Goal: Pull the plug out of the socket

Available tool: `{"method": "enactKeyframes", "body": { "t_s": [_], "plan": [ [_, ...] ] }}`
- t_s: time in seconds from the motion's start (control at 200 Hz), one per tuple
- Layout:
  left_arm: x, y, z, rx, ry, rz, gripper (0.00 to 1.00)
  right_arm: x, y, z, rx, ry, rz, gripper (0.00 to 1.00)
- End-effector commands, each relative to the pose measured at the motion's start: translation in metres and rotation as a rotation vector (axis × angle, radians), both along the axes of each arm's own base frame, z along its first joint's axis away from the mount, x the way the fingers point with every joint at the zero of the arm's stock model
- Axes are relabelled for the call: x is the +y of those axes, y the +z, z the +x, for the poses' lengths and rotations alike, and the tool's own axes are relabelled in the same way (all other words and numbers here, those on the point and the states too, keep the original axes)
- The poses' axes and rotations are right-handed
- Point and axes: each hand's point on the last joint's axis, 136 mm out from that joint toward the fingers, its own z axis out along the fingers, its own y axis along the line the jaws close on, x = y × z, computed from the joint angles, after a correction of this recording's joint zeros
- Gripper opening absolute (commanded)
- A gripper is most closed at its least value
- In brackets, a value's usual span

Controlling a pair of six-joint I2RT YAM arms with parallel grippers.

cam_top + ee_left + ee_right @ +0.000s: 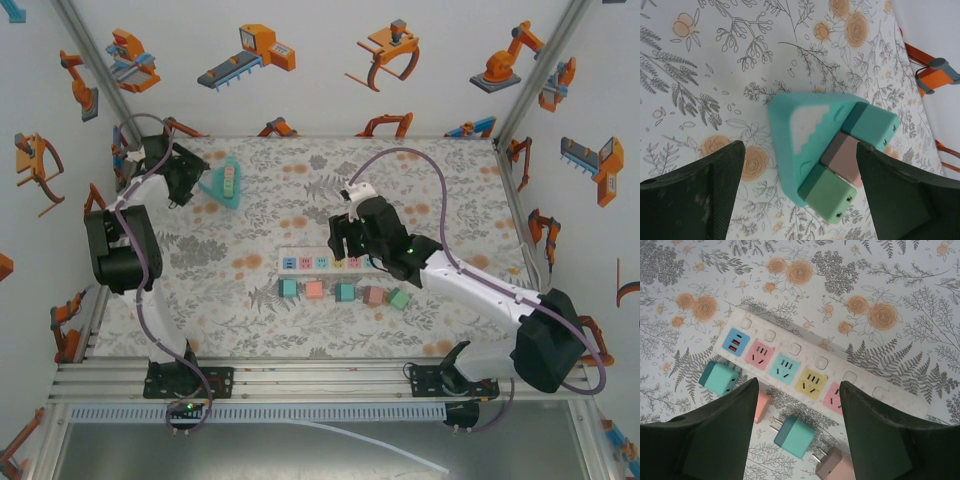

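Note:
A teal triangular socket block lies on the flowered table, at the back left in the top view. Three plugs sit in its side: a teal plug, a dusty pink plug and a green plug. My left gripper is open, its fingers above the table, still to the left of the block and plugs. My right gripper is open above a white power strip whose coloured outlets are empty.
Loose plugs lie in front of the strip: teal, salmon, teal, pink, and a green one. Printed walls close in the table on the left, back and right.

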Motion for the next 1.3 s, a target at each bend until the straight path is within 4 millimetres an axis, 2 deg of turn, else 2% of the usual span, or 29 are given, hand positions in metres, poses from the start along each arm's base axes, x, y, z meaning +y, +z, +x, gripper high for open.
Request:
{"method": "enactKeyframes", "body": {
  "t_s": [0.0, 0.19, 0.406, 0.521, 0.621, 0.746, 0.931, 1.297],
  "plan": [
    [-0.003, -0.01, 0.003, 0.055, -0.026, -0.006, 0.84, -0.008, 0.008, 0.0, -0.038, -0.016, -0.027, 0.62],
    [-0.007, -0.025, 0.013, 0.096, -0.086, 0.014, 0.82, -0.005, 0.003, 0.005, -0.035, -0.021, -0.041, 0.64],
    [-0.042, -0.045, 0.025, 0.154, -0.26, -0.011, 0.72, 0.005, -0.002, 0.01, -0.003, -0.003, -0.053, 0.64],
    [-0.052, -0.059, 0.023, 0.214, -0.324, 0.014, 0.67, 0.004, -0.001, 0.01, -0.004, -0.004, -0.053, 0.64],
    [-0.055, -0.066, 0.021, 0.232, -0.356, 0.026, 0.59, 0.003, 0.001, 0.009, -0.008, -0.006, -0.052, 0.64],
    [-0.063, -0.072, 0.02, 0.242, -0.444, 0.025, 0.55, 0.002, 0.002, 0.008, -0.007, -0.007, -0.048, 0.64],
    [-0.094, -0.076, 0.017, 0.255, -0.671, -0.033, 0.52, -0.002, 0.003, 0.005, -0.006, -0.013, -0.052, 0.64],
    [-0.178, -0.075, -0.018, 0.305, -1.087, -0.076, 0.44, -0.007, 0.007, 0.002, -0.009, -0.03, -0.038, 0.64]
  ]
}}
